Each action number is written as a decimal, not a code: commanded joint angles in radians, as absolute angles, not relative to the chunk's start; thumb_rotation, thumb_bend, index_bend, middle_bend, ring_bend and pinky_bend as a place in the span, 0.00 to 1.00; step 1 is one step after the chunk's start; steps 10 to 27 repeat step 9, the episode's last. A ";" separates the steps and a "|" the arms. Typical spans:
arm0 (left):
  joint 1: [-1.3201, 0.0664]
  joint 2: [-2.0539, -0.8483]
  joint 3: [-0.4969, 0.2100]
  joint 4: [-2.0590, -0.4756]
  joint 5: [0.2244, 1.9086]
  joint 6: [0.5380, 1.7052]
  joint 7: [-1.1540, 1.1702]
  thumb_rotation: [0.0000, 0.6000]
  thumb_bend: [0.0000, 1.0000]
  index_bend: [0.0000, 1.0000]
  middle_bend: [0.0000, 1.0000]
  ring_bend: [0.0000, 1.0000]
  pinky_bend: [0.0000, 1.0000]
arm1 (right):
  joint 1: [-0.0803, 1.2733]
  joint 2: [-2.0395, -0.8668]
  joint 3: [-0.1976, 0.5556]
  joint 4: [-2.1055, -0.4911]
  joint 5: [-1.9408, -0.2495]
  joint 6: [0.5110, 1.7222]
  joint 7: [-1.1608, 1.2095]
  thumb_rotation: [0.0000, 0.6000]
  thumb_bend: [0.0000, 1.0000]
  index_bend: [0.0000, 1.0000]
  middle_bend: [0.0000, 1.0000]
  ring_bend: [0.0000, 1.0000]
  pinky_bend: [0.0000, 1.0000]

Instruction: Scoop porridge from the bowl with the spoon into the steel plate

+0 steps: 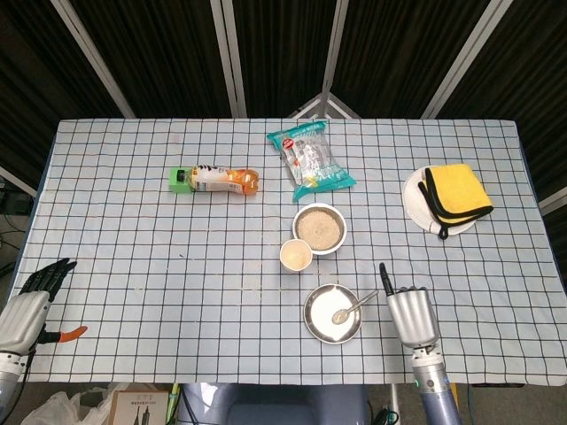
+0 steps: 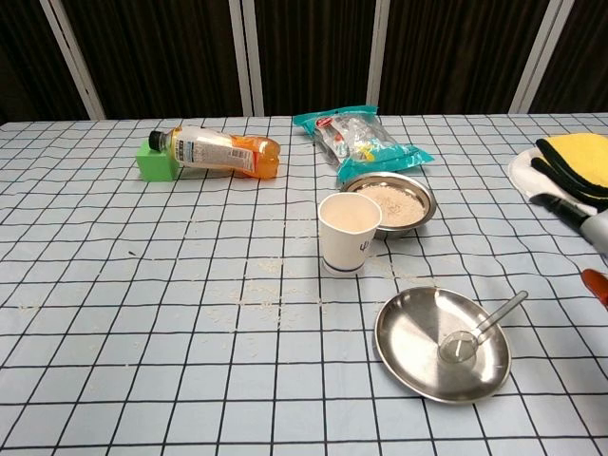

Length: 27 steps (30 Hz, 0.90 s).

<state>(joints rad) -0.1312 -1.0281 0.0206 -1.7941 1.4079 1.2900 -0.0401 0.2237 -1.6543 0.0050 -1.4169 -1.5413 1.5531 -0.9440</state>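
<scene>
A paper cup (image 2: 349,231) stands mid-table, an orange drink bottle (image 1: 215,179) lies far left, a teal snack bag (image 1: 310,158) at the far middle, and a yellow cloth (image 1: 454,194) on a white plate (image 1: 413,200) far right.

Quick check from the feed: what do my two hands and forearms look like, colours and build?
Both match: the right hand has a ribbed silver-grey back, black fingers and an orange-red part visible in the chest view, on a grey-blue forearm with a small green light. The left hand is likewise silver with black fingers and an orange-red tip.
</scene>
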 commanded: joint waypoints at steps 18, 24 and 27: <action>-0.103 -1.087 0.025 -1.703 1.504 1.403 0.068 1.00 0.00 0.00 0.00 0.00 0.00 | 0.113 -1.294 -0.019 -1.687 -1.466 1.568 -0.495 1.00 0.25 0.00 0.00 0.00 0.15; -0.103 -1.087 0.025 -1.703 1.504 1.403 0.068 1.00 0.00 0.00 0.00 0.00 0.00 | 0.113 -1.294 -0.019 -1.687 -1.466 1.568 -0.495 1.00 0.25 0.00 0.00 0.00 0.15; -0.103 -1.087 0.025 -1.703 1.504 1.403 0.068 1.00 0.00 0.00 0.00 0.00 0.00 | 0.113 -1.294 -0.019 -1.687 -1.466 1.568 -0.495 1.00 0.25 0.00 0.00 0.00 0.15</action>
